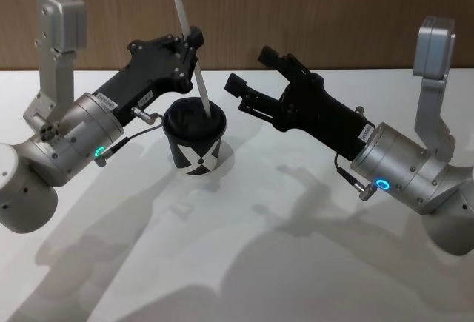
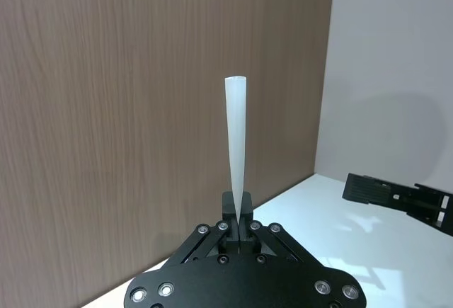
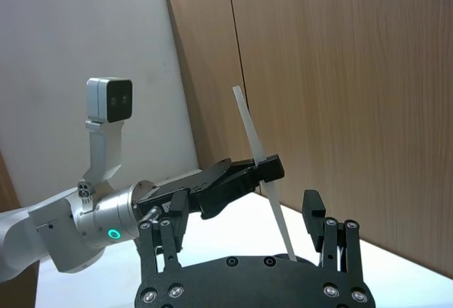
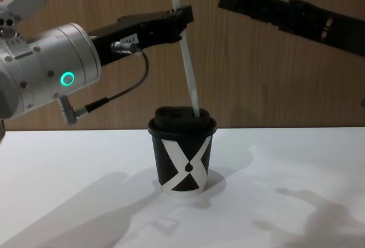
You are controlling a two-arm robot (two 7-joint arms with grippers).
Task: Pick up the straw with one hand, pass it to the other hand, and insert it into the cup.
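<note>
Left gripper point(image 1: 194, 44) sits closest in the chest view, its silver wrist glowing green; fingers are pinched together on the straw point(image 1: 191, 49) partway up its length. Straw leans slightly, lower end resting in the lid of the cup point(image 4: 182, 155) (depth inside cannot be judged). Cup stands upright on the white table point(image 1: 244, 263), white X facing forward. Right gripper point(image 1: 252, 85) hangs near the cup's right, raised above the table, fingers spread apart and holding nothing, well clear of the straw.

white table point(image 1: 244, 263), brown wood-grain wall panel point(image 1: 311, 11) behind, pale grey wall point(image 2: 396, 74)
</note>
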